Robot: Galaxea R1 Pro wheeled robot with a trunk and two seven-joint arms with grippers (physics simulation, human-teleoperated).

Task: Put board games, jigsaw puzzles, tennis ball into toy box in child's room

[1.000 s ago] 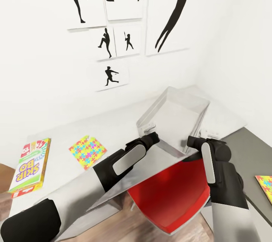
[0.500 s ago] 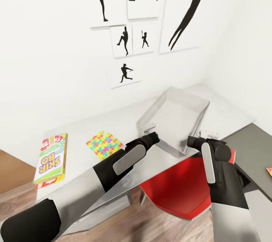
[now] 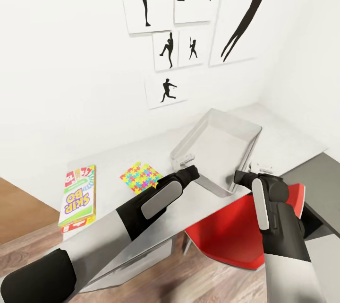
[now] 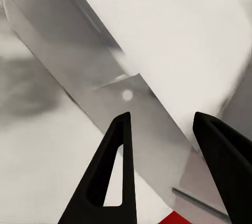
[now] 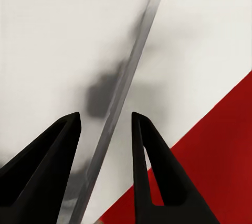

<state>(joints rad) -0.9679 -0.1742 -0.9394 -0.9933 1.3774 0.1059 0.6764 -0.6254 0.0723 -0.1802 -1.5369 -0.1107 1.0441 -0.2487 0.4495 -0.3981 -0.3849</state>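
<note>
Both end effectors (seemingly gripping) flank toy box (image 3: 222,144) — raised.

Two black fingers (image 5: 44,161) of the right gripper (image 5: 105,124) are seen spread apart, with the thin grey rim of the toy box (image 5: 123,93) running between them. Beside that rim, a red surface (image 5: 210,145) is seen.

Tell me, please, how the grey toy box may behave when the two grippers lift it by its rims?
The toy box looks empty, so probably light. Its thin rims and smooth, glossy walls suggest it could slip. The left gripper and right gripper sit at its near end only, so the far end may tip down.
</note>
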